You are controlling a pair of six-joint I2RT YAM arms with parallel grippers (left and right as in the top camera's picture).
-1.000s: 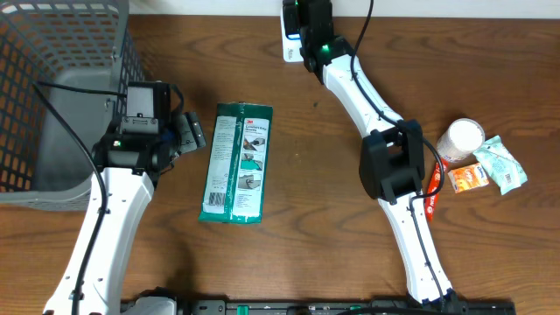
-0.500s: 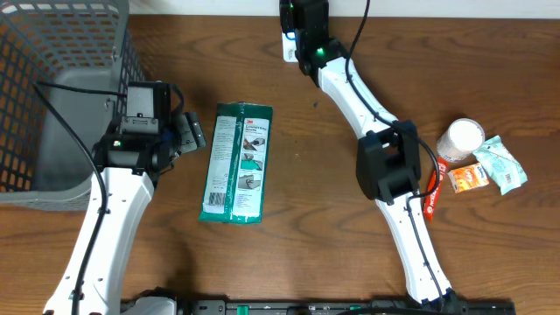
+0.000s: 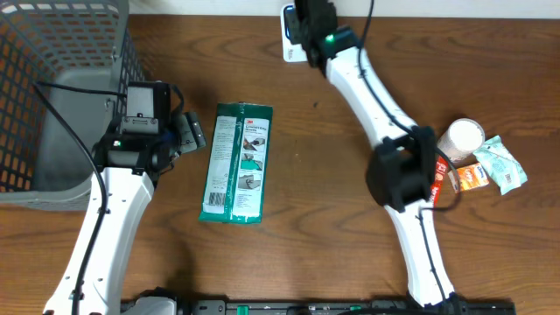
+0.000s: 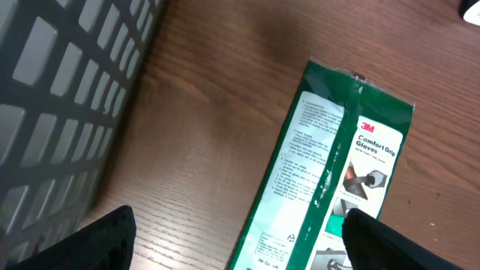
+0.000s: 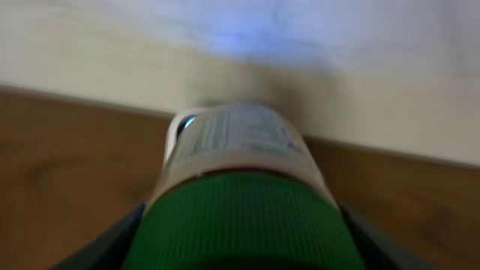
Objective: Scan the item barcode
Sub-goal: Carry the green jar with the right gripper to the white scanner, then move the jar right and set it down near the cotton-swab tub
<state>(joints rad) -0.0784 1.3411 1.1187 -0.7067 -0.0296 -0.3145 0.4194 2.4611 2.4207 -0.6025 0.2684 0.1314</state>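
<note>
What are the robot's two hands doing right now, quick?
Left gripper: open, holding nothing.
Right gripper: closed on the green-capped bottle.

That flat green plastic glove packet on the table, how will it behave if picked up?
Likely floppy: the flat green plastic glove packet is a thin film bag with a crinkled centre seam. Probably light, since it lies so flat. Its glossy film may slip in a pinch.

Overhead and left wrist (close, oblique) share packet (image 3: 236, 164).
</note>
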